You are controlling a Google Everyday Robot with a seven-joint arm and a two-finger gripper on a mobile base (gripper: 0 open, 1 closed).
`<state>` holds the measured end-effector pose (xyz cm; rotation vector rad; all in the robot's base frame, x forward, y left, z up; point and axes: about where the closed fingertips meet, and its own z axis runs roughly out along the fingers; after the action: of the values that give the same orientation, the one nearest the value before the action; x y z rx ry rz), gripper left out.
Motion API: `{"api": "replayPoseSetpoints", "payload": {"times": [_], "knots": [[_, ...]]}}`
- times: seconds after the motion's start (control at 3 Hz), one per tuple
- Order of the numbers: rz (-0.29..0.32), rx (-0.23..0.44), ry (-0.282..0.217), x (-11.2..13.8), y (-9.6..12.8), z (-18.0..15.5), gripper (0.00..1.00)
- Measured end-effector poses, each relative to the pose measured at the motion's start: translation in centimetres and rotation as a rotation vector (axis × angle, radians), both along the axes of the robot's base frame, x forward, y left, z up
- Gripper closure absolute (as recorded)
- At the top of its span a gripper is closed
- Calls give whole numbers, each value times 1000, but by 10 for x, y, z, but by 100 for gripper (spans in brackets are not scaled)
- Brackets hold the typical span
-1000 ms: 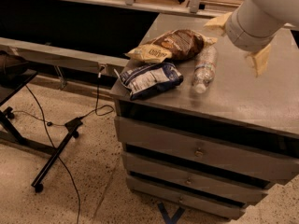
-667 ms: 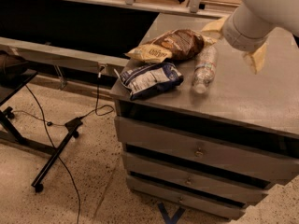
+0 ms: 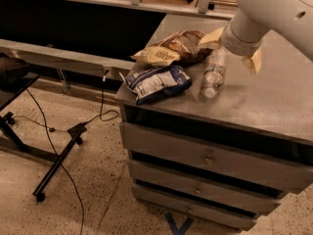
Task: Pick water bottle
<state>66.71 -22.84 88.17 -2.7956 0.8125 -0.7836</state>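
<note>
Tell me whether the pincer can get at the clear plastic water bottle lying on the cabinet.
Probably yes. The pincer hovers right over the far end of the small clear ribbed plastic bottle, fingers spread. The blue-and-white crinkly bag lies apart beside it, and nothing covers the bottle.

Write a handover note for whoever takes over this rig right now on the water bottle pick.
Pincer: open, low over the far end of the water bottle, fingers spread to either side, not closed on it.
Water bottle: lies on its side on the cabinet top, cap toward the front edge, just right of the blue-and-white bag; the brown snack bag lies behind it.
Done: approach.
Left: settle around the bottle, close, lift clear of the bags.
</note>
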Motion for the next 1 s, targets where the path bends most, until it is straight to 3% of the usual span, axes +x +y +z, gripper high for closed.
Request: {"api": "replayPoseSetpoints", "payload": {"times": [0.33,0.67,1.0], "knots": [[51,-27,25,6,9,-14,0],[62,-77,43,9,13,-28,0],[45,-132,60,10,10,-40,15]]}}
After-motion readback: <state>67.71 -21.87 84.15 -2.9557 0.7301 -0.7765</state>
